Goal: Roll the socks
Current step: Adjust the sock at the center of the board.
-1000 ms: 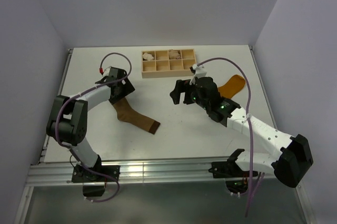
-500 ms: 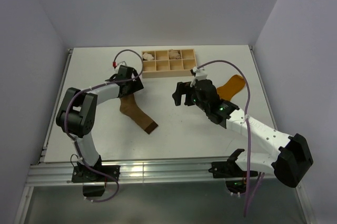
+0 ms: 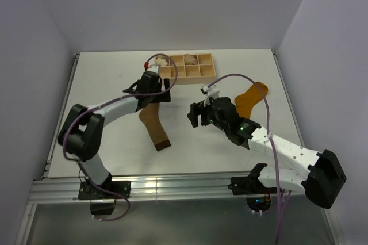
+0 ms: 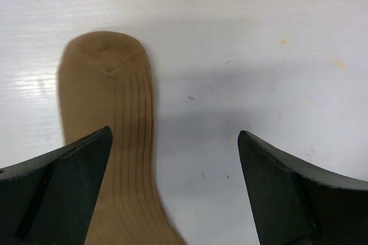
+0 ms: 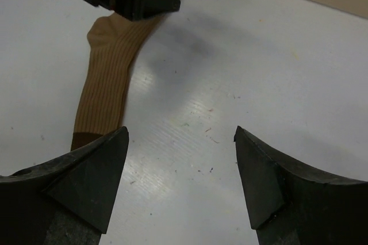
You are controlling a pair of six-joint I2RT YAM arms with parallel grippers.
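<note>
Tan-brown ribbed fabric sock with dark cuff (image 3: 154,125) lies flat left of centre, mustard-orange fabric sock (image 3: 252,94) far right; left gripper (image 4: 174,141) and right gripper (image 5: 180,141), jaws spread and empty, should pinch one end squarely, then roll tightly.

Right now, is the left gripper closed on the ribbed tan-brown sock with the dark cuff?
No, the left gripper is wide open; the tan-brown sock lies flat, ungripped.

The upper end of the tan sock (image 3: 154,127) lies hidden beneath the left gripper (image 3: 155,94), left of centre overhead. The lower end of the mustard sock (image 3: 251,95) seems covered by the right arm (image 3: 260,136).
</note>
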